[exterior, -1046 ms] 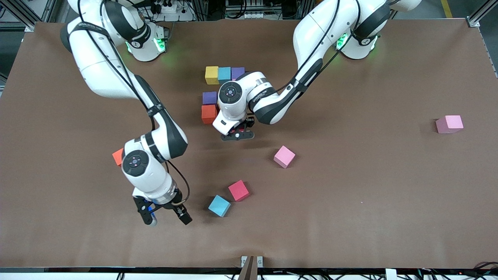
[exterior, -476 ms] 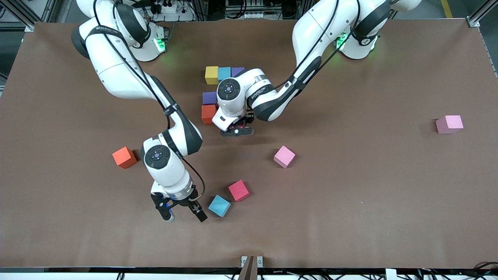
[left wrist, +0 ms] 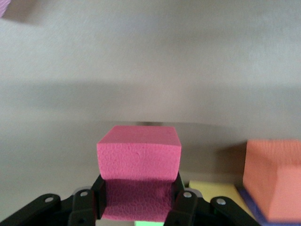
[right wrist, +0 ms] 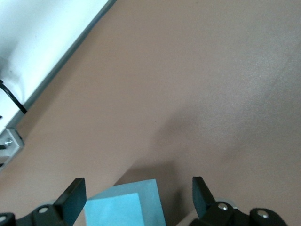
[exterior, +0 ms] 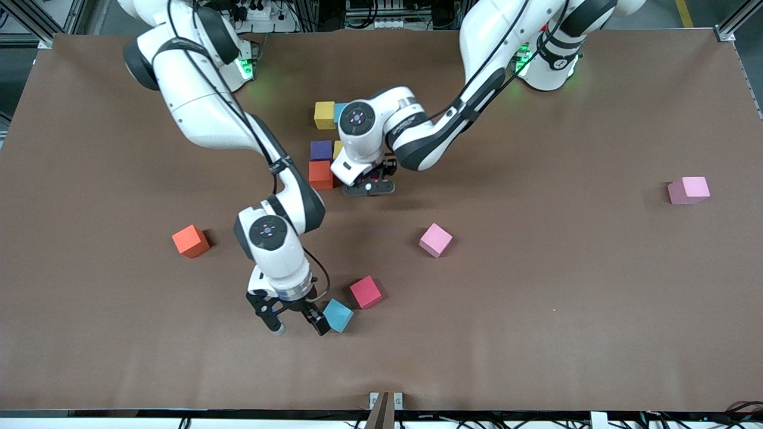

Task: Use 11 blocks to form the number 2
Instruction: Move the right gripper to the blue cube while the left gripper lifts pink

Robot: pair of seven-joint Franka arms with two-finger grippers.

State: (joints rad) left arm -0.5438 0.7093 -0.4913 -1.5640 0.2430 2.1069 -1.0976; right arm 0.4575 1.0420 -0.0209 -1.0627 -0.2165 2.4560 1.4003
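A brown table (exterior: 566, 310) carries two white robot arms and a scatter of foam blocks. The right arm (exterior: 208, 113) reaches toward the camera's edge of the table, its gripper (exterior: 296, 322) low beside a light blue block (exterior: 338, 315), fingers spread wide and holding nothing; the right wrist view shows that block (right wrist: 124, 207) between the open fingers (right wrist: 73, 197). The left arm (exterior: 453, 107) bends over the started number 2 (exterior: 325, 143), its gripper (exterior: 369, 186) clamped on a deep pink block (left wrist: 138, 160), which hangs beside an orange-red block (exterior: 320, 174) of the figure. Also in the figure are a yellow block (exterior: 324, 114) and a purple block (exterior: 320, 149); parts of a light blue block and a second yellow one show beside the arm. Loose on the table lie a red block (exterior: 365, 292) just beside the light blue one, a pink block (exterior: 436, 240) near the middle, an orange block (exterior: 191, 241) toward the right arm's end, and a pale pink block (exterior: 689, 190) toward the left arm's end.
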